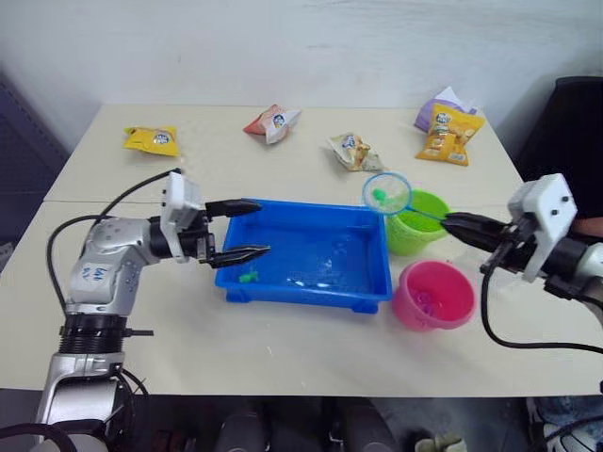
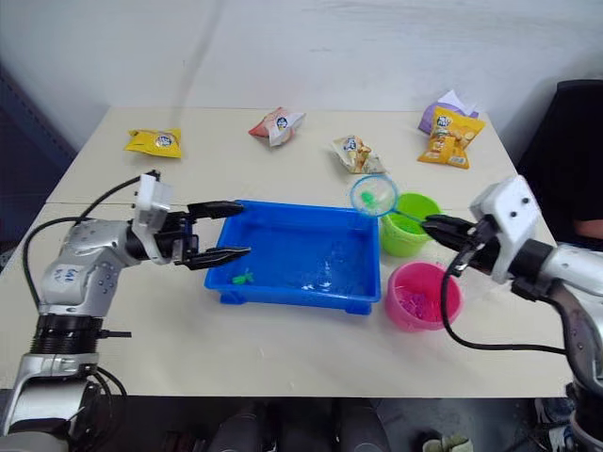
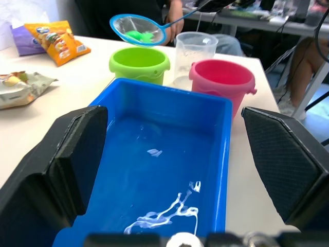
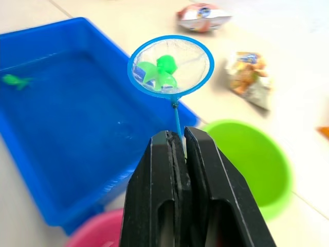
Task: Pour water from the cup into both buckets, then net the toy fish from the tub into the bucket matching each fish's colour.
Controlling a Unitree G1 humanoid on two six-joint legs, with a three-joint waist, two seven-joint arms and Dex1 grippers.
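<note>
The right gripper is pinching the thin handle of the small hand net with the light blue round hoop, its two black fingers pressed together around the handle. The hoop is hanging in the air over the far right corner of the shallow bright blue plastic tub, just beside the lime green round plastic bucket, and green toy fish are lying in its mesh (two, as far as the right wrist view shows).

One more small green toy fish is sitting in the tub near its front left corner. The pink round plastic bucket is standing at the tub's front right corner, with small pink fish in its bottom. A clear plastic measuring cup is standing behind the two buckets, seen between them from the left wrist.

The left gripper is hovering at the tub's left end with its fingers spread wide and nothing between them.

Five snack packets are lying along the far part of the pale table: a yellow one, a red and white one, a pale one, an orange one and a purple one.
</note>
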